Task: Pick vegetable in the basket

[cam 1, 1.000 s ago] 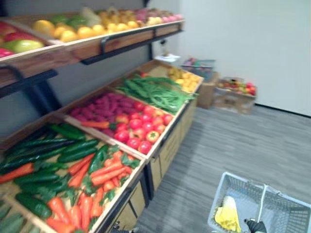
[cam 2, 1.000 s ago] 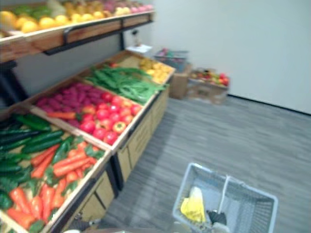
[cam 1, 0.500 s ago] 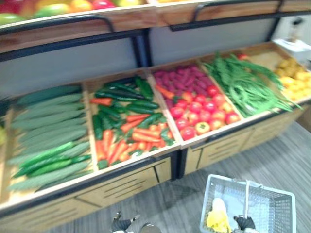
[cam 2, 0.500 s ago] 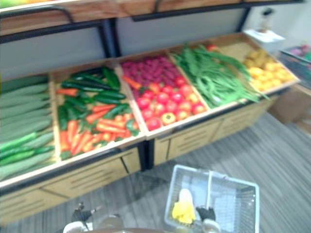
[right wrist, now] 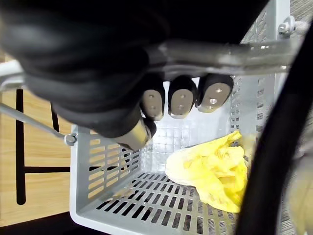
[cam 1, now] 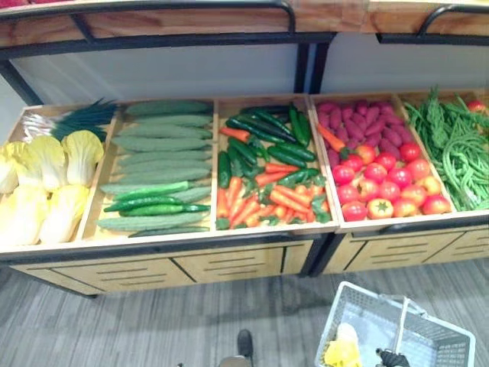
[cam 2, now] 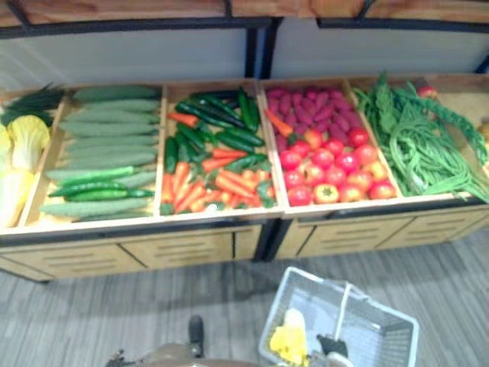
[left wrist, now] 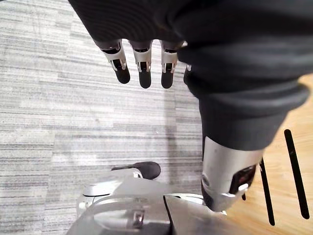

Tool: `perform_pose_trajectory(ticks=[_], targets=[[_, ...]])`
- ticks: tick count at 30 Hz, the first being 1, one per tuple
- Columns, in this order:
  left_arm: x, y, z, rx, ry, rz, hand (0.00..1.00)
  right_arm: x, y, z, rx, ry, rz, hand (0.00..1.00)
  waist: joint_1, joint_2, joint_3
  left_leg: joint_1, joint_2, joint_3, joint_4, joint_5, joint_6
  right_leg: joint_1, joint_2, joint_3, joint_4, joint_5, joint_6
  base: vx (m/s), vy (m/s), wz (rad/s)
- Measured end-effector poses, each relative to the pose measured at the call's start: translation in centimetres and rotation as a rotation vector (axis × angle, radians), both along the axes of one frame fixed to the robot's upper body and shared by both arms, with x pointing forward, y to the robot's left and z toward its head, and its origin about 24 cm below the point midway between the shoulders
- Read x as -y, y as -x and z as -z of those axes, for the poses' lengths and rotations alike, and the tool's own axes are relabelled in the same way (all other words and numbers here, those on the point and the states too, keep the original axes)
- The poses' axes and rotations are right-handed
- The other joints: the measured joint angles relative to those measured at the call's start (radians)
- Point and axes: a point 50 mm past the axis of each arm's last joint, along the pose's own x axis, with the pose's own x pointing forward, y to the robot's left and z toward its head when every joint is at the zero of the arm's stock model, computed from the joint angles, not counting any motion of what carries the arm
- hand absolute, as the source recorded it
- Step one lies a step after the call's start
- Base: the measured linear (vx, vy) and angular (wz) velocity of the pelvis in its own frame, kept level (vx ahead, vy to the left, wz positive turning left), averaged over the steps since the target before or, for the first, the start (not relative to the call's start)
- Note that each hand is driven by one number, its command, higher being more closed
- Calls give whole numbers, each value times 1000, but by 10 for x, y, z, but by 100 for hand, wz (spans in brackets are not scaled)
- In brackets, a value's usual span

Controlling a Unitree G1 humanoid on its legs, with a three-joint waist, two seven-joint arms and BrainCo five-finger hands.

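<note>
A grey slatted basket [cam 1: 330, 325] hangs low at my right side, in front of the vegetable stand. My right hand [cam 1: 393, 358] is shut on the basket's handle [right wrist: 234, 51], and its fingers [right wrist: 181, 100] curl round the bar in the right wrist view. One yellow leafy cabbage [right wrist: 215, 171] lies on the basket's floor, against the wall [right wrist: 110, 166]. In the left wrist view my left hand [left wrist: 142, 61] hangs over the grey floor with straight fingers and holds nothing.
The wooden stand [cam 1: 191, 264] runs across the view. Its bins hold yellow cabbages [cam 1: 46, 176], cucumbers [cam 1: 153, 164], carrots with green peppers [cam 1: 267, 180], tomatoes [cam 1: 382, 187] and green beans [cam 1: 458, 145]. A shelf [cam 1: 153, 19] hangs above them.
The camera has swung left, so the stand now faces me and the cabbage bin has come into view. The basket stays in my right hand with the cabbage inside.
</note>
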Motion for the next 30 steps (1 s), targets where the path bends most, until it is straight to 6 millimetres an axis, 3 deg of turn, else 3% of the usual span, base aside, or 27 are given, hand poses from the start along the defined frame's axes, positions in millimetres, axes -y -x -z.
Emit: perform_pose_trajectory(ticks=[1,2,3,4,5,8,12,15,17,18,19,20,22,26,30], targets=[[-6,2,-1,-9,-13,13,0,3,8,1,-18,3,13,100,-14,-41,-5,16,-60,78,110,-77,62,-4,-94,12,42,-6,-12,262,301,-1],[-3,9,1,-34,-4,31,0,14,11,-2,-23,30,22,100,-25,-18,-1,53,-69,79,113,-154,68,-10,-121,33,141,-4,-53,317,286,8],[1,13,3,-58,5,48,0,20,10,-4,-18,45,39,100,-34,-8,-2,69,-81,68,103,-161,75,-63,-158,82,269,22,-127,312,262,25],[2,8,2,-46,5,74,0,27,10,-6,0,54,77,100,-47,4,-4,84,-73,48,101,-166,80,-127,-161,158,384,63,-165,138,210,40],[-3,3,0,-31,-11,81,0,24,8,-6,7,43,85,100,-49,9,-4,91,-64,40,101,-172,83,-170,-136,219,437,65,-146,120,152,32],[-13,-2,-3,-20,-37,87,0,13,5,-2,12,8,69,100,-48,-33,0,122,-45,13,89,-179,75,-210,-50,274,424,32,-87,149,34,24],[-8,-14,-4,17,-30,71,0,-2,4,2,13,-30,68,100,-35,-28,-1,144,-6,-17,104,-202,33,-229,56,350,190,44,-65,194,-47,17],[-8,-19,-4,43,-26,28,0,-5,2,2,17,-33,48,100,-25,-25,-2,146,11,-23,128,-215,12,-243,79,378,83,65,-46,154,-132,6],[-8,-19,-5,53,-26,-3,0,-8,3,3,14,-41,45,100,-25,-38,-10,154,9,-31,139,-232,-15,-232,73,377,33,154,-48,164,-210,19],[-6,-18,-4,51,-16,-25,0,-8,6,3,8,-43,43,100,-26,-30,-19,161,22,-43,137,-241,-29,-219,81,363,38,154,-35,171,-252,18],[0,-14,-2,53,2,-54,0,-4,12,3,-5,-33,48,100,-23,-1,-50,168,55,-39,112,-238,-53,-215,117,352,21,143,-52,190,-251,13],[4,-13,-1,53,14,-69,0,-2,12,3,-6,-29,43,100,-20,11,-51,176,66,-38,100,-233,-61,-206,130,346,7,139,-57,233,-236,4],[15,-8,2,49,47,-112,0,6,20,2,-36,-10,46,100,-25,61,-64,196,101,-38,64,-213,-87,-181,170,320,-23,131,-72,215,-221,12],[14,-11,1,66,42,-123,0,8,28,3,-55,-11,75,100,-26,58,-67,225,130,-37,42,-200,-102,-130,207,295,-64,125,-83,101,-135,14],[9,-16,-4,100,-23,-139,0,6,31,4,-63,-9,84,100,-26,46,-71,222,121,-44,33,-197,-104,-122,202,287,-82,127,-79,18,-17,9]])
